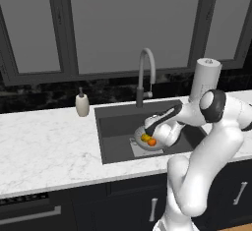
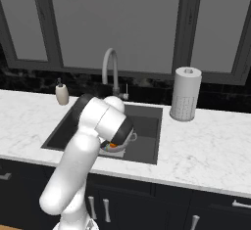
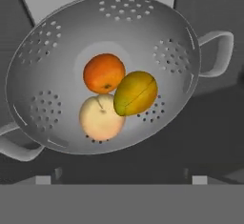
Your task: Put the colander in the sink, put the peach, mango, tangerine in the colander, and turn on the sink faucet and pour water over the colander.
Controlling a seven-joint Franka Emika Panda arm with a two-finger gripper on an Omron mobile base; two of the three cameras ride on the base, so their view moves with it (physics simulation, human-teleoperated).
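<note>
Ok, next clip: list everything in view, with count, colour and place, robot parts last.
colander: one, silver-grey, in the sink
tangerine: one, vivid orange, in colander
mango: one, yellow-orange with greenish patch, in colander, touching both other fruits
peach: one, pale, in colander
sink: one, dark grey, set in counter
sink faucet: one, grey, behind sink
soap bottle: one, white, left of sink
paper towel roll: one, white, right of sink
counter: one, white marble
end effector: one, over colander, open

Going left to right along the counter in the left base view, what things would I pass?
Small white soap bottle → tall grey gooseneck faucet rising behind the dark grey sink, where the silver metal colander sits with fruit inside → tall white paper towel roll.
</note>
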